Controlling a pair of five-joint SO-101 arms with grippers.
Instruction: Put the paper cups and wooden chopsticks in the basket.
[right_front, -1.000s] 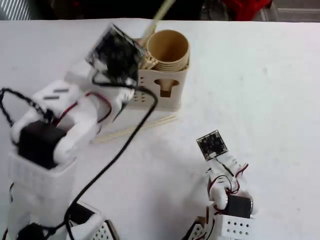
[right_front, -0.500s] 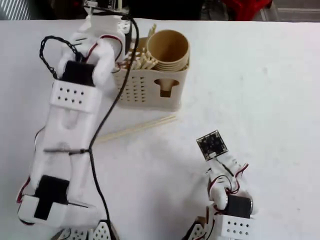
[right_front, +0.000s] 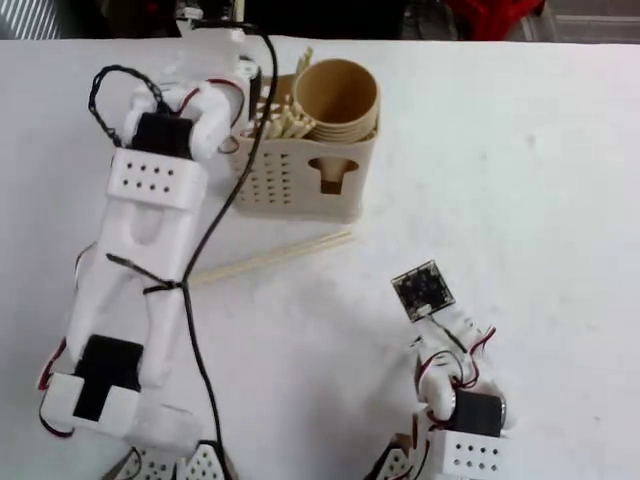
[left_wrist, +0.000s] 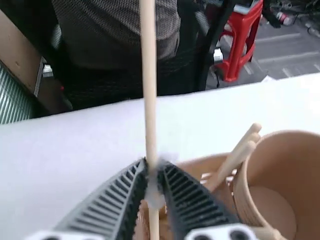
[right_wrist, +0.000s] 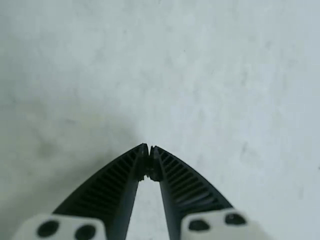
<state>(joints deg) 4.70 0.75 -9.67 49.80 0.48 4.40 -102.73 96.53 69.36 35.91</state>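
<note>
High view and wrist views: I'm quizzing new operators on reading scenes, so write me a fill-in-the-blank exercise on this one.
The left end effector is shut on a wooden ____.
The stacked paper cups sit inside the ____.
The right end effector is shut on ____.
Loose chopsticks lie on the ____.
Missing words: chopstick; basket; nothing; table.

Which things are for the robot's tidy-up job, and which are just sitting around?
For the job: basket, paper cups, loose chopsticks, held chopstick in the left pincer.
Just around: red chair, table.
</note>
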